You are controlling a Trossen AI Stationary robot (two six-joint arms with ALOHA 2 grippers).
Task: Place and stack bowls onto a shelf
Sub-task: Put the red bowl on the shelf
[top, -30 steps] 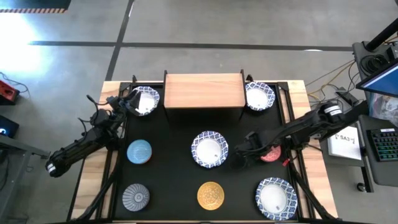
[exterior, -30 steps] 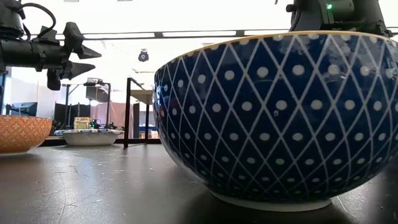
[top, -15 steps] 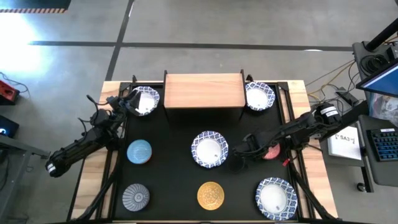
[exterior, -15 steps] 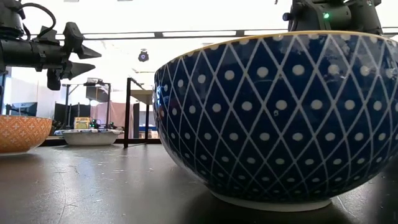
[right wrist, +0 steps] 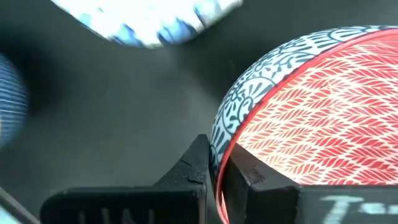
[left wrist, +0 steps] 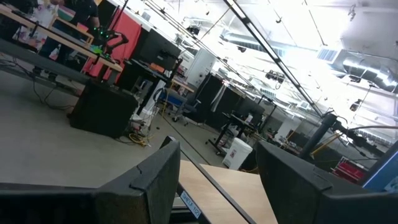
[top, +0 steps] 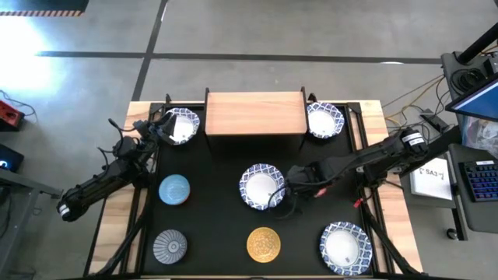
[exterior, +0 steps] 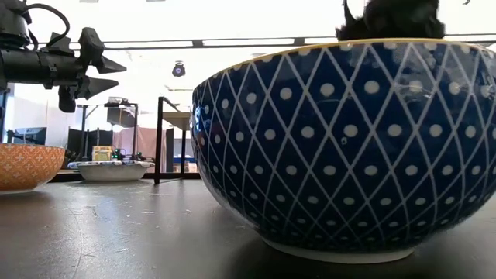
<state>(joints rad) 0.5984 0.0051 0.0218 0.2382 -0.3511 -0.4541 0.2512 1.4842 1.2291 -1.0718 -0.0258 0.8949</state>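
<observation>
R gripper: clamped on red bowl rim, for lifting to shelf.
L gripper: fingers apart, empty, waiting far left.

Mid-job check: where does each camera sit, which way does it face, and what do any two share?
High: overhead, straight down on the table, shelf and both arms.
Low: tabletop height, level across; a blue dotted bowl fills it, left tool upper left.
Left wrist: on the left arm, looking past the open left tool into the room.
Right wrist: on the right arm; right tool shut on the red bowl rim.
Shared: high and low both show the left tool.
</observation>
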